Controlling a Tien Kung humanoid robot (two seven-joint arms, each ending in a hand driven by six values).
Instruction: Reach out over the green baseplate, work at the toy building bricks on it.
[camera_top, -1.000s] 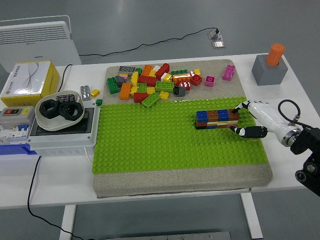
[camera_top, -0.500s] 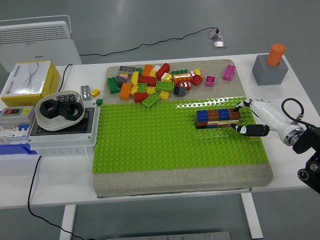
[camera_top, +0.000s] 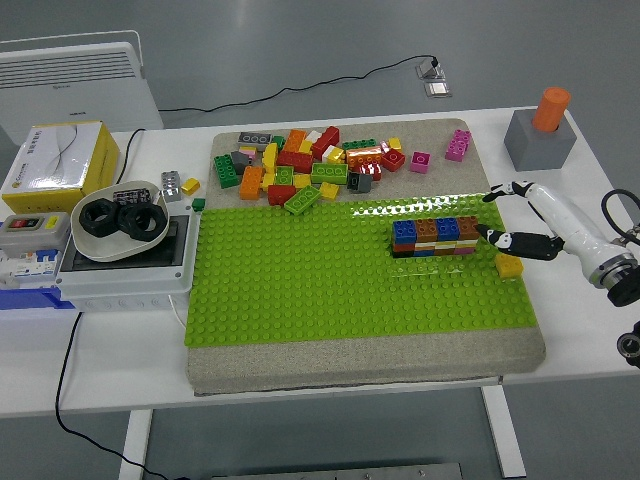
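Pulling back: right hand (camera_top: 512, 215) has released, fingers spread, now clear of the brick wall (camera_top: 435, 237)
Yellow brick (camera_top: 510, 266): newly uncovered on the green baseplate (camera_top: 330, 290) (likely next pick)

Right hand (camera_top: 520, 215): white shell, black fingertips; silver wrist ring, black cable loop, black forearm.

A white table (camera_top: 300, 385) stands on a smooth grey floor (camera_top: 300, 40). A white panel heater (camera_top: 70, 78) stands behind its far left corner. A black cable (camera_top: 300, 85) runs across the floor to a floor socket (camera_top: 434, 78).
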